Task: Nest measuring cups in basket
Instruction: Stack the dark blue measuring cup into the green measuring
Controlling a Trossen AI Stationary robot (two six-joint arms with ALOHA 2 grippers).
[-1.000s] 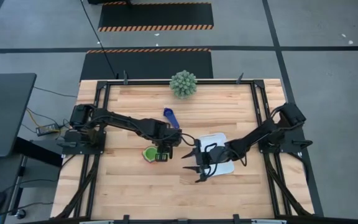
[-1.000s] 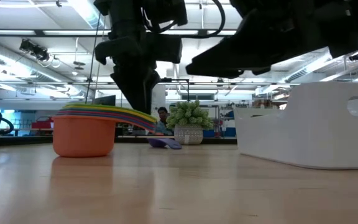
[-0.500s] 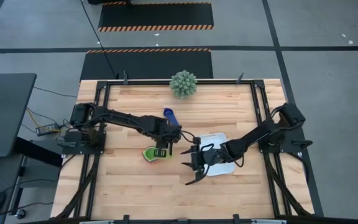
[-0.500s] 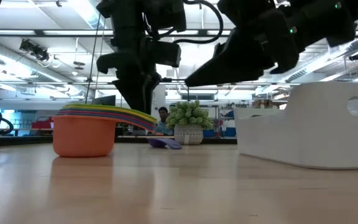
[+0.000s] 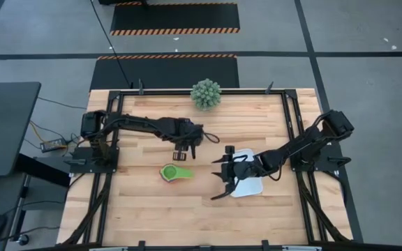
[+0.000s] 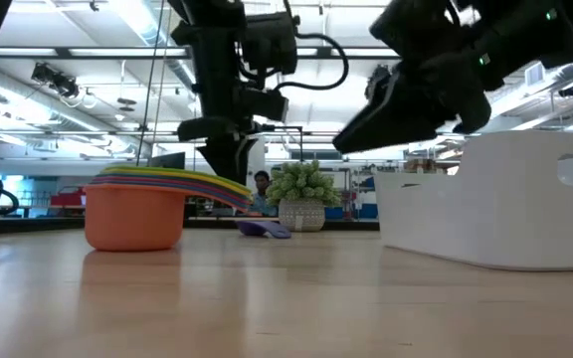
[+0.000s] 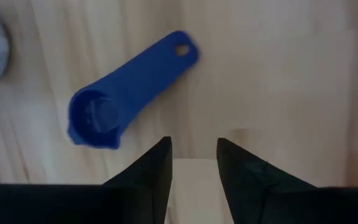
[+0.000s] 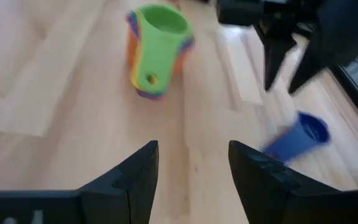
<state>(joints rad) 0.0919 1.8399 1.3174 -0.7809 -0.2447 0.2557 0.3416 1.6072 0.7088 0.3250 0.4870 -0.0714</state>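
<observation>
Nested cup stack (image 5: 172, 171) between basket (image 5: 250, 186) and table edge.
Both released: left gripper (image 5: 181, 155) above blue cup (image 7: 114, 91); right gripper (image 5: 220, 177) beside basket; spiky plant (image 5: 206, 94) behind.

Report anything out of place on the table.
The blue cup lies alone on the wood, apart from the nested stack, which itself sits outside the basket. The left gripper hovers open near the blue cup; the right gripper is open by the basket.
</observation>
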